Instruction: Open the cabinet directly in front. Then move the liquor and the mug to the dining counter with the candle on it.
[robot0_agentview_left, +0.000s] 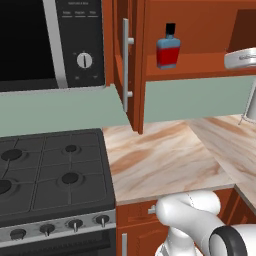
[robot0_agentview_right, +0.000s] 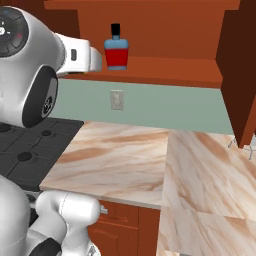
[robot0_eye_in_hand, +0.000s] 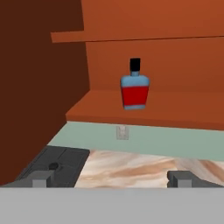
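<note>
Where the hand camera looked along them, fingers (robot0_eye_in_hand: 183, 178) noted as spread to full width, with nothing between them and nothing touched.

Item: liquor (robot0_eye_in_hand: 135, 92). Stood upright on the lower shelf (robot0_eye_in_hand: 183, 109) of the cabinet (robot0_agentview_left: 200, 20), ahead of the fingers and above their tips, well apart from them. Sat a little toward the right-hand tip in the hand view rather than dead centre. Black cap up, blue shoulders, red lower body.

Item: cabinet door (robot0_agentview_left: 134, 75). Already swung open, edge-on beside the shelf, with its bar handle (robot0_agentview_left: 125, 65) off to the side of the approach. First step judged done; fetching the liquor judged the step in hand.

Below the fingers: marble bench (robot0_agentview_left: 160, 160), stove (robot0_agentview_left: 50, 170) and wall socket (robot0_eye_in_hand: 122, 132), all beneath the line of reach.

Handling notes, as judgement only:
- Needed raising to the level of the red body, then centring so that the bottle fell midway between the tips.
- Best advanced straight and level, clear of the shelf lip and the open door.
- Best gripped across the flat sides low on the body, not on the narrow neck or cap.
- Closing best held off until both tips flanked the body; an early nudge judged likely to tip or push so small a bottle deeper in.
- Once gripped, best lifted slightly before drawing back, to clear the shelf.
</note>
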